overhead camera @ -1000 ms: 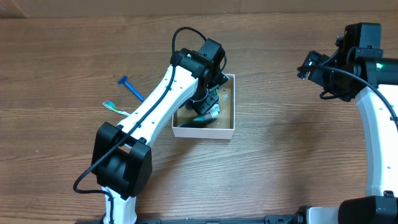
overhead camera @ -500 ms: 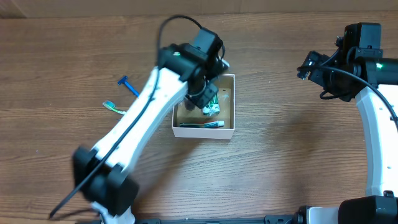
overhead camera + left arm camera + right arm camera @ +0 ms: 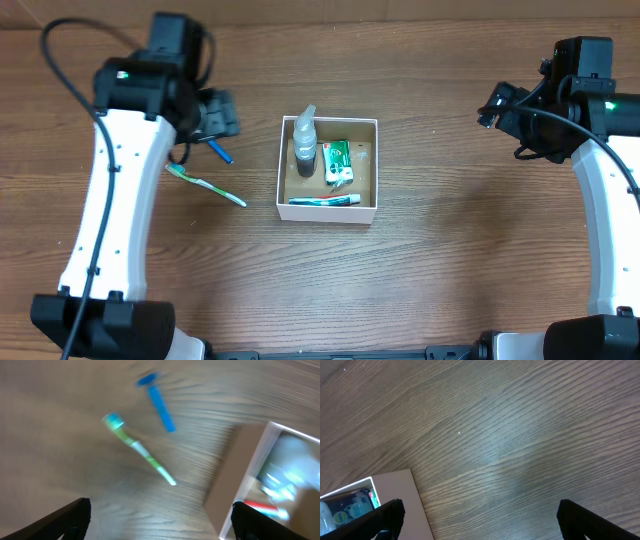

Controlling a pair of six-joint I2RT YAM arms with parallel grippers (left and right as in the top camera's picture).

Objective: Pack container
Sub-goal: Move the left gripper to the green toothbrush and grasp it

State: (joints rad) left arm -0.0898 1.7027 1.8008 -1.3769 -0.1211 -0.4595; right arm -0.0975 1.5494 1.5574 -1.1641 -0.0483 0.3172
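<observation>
Overhead shows a bottle [image 3: 305, 152] upright in the container [image 3: 328, 213]; the wrist views — the left blurred — show left gripper [image 3: 160, 521] and right gripper [image 3: 480, 521] spread wide, empty. Wood table [image 3: 450, 280].

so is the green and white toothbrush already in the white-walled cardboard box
No, the green and white toothbrush lies on the wooden table, left of the white-walled cardboard box.

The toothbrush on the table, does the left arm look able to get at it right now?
Probably yes. The toothbrush lies flat on bare wood outside the container, and the left gripper hangs open close by with nothing between them. The blue razor lies near it but apart.
</observation>
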